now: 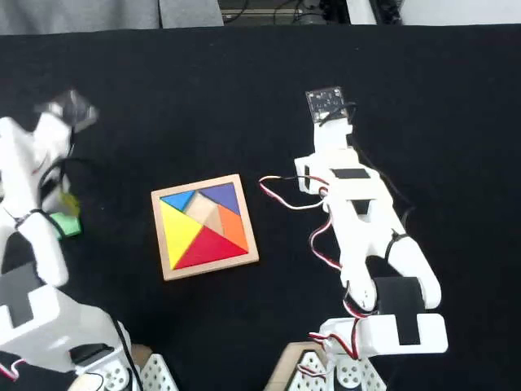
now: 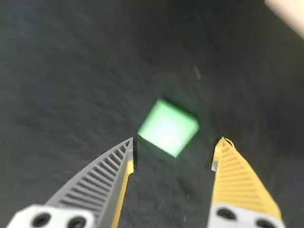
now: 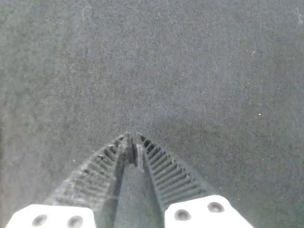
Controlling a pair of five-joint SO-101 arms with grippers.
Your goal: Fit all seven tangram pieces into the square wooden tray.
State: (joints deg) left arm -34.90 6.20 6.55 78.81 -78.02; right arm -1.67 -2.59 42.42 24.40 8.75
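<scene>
Tangram pieces fill most of the square wooden tray point(image 1: 159, 236) at the centre of the black cloth counter point(image 1: 407, 98): a yellow triangle point(image 1: 181, 232), a red triangle point(image 1: 213, 247), an orange piece point(image 1: 234, 224), a purple triangle point(image 1: 221, 194) and a blue piece point(image 1: 179, 199). A green square block point(image 1: 65, 226) point(image 2: 168, 127) lies on the counter well left of the tray, near the frame's left edge. The yellow-and-grey left claw point(image 2: 176, 141) hangs open over it, one finger on each side. The grey right claw point(image 3: 132, 140) is closed on nothing above the counter.
</scene>
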